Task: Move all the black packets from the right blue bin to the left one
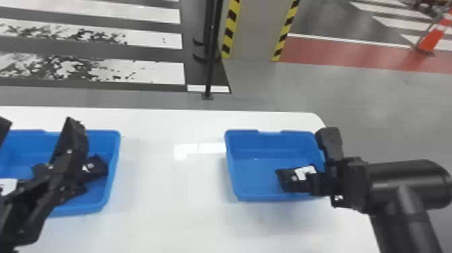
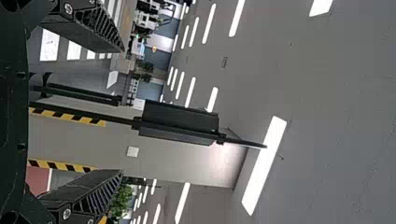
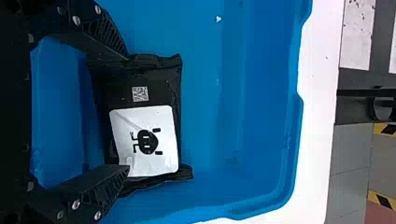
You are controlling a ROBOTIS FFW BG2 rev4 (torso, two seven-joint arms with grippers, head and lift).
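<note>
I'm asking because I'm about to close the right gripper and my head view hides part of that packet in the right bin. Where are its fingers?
Observer: In the right wrist view, the right gripper is open, one fingertip at each of two opposite ends of the black packet. Whether they touch it I can't tell.
Operator: I see a white patch on it. Any other marking on that face?
Observer: Yes, a small square code on the black part, beside the white label.
Operator: And the left gripper, which way does it face?
Observer: Upward, it seems: the left wrist view shows ceiling lights beyond its spread fingers.
</note>
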